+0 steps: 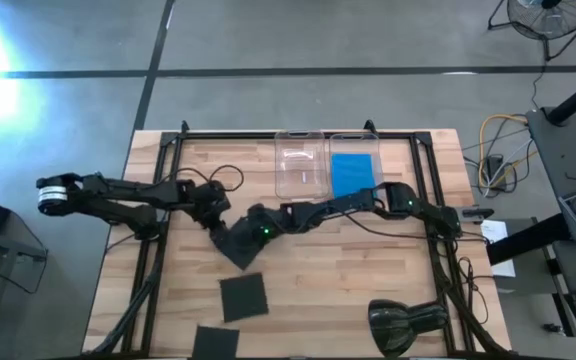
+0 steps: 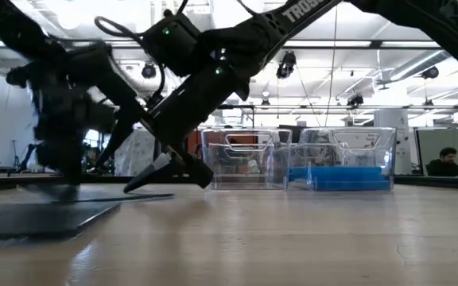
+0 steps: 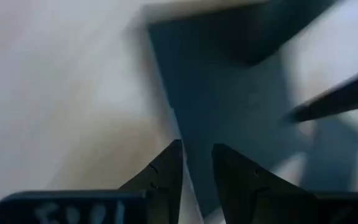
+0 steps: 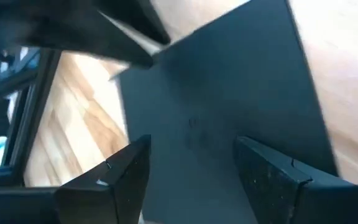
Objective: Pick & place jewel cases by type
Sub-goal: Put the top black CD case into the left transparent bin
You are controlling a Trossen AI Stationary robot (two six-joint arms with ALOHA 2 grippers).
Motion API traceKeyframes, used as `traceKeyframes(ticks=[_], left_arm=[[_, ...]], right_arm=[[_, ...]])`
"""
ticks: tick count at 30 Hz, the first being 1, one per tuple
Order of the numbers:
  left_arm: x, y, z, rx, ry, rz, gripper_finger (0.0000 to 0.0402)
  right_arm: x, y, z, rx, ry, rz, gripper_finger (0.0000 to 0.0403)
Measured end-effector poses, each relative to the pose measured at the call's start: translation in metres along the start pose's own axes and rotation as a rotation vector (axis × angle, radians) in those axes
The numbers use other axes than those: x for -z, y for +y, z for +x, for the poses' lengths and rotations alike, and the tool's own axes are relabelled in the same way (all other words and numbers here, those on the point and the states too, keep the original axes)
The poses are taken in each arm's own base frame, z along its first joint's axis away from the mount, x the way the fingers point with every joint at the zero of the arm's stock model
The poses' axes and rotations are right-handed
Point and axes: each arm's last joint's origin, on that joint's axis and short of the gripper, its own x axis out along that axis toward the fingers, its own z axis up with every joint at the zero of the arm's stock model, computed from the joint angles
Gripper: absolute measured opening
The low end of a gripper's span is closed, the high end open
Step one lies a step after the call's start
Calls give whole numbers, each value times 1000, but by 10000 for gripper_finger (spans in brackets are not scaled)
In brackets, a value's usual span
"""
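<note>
The dark jewel case I'm working on sits just left of centre in the high view, square-on-a-diagonal on the wooden table, with both grippers converged on it. My right gripper reaches in from the right, and its wrist view shows the fingers spread wide over the case's flat face, not yet closed on anything. My left gripper comes in from the left; its wrist view has the fingers drawn close with only a narrow gap, straddling what looks like the case's edge, though I cannot tell whether they actually pinch it (the blur there is heavy). I judge this case to be light, stiff and slick, thin enough that a top-down grab will skate off, so I'd want to take it by an edge, one finger under and one over, perhaps with one arm tipping it up for the other. Two more dark cases lie lower in the frame, one below the grippers and another at the bottom edge. At upper centre stand two clear bins: the left bin looks empty, the right bin holds a blue case.
</note>
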Motion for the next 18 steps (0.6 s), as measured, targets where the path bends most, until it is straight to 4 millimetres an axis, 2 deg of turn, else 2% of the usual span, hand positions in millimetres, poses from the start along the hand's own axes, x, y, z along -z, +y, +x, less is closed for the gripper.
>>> traceKeyframes(ticks=[4, 10, 13, 18], left_arm=[[-18, -11, -16, 62, -99, 54, 66], [-33, -22, -33, 35, -182, 87, 66], [-32, -24, -35, 29, -167, 98, 66], [-26, -16, -32, -66, -165, 63, 66]], right_arm=[[0, -2, -2, 38, 2, -11, 224], [-17, -6, -16, 141, -97, -68, 224], [-27, 1, -30, 133, -120, -115, 224], [-33, 22, -72, 143, -122, -154, 224]])
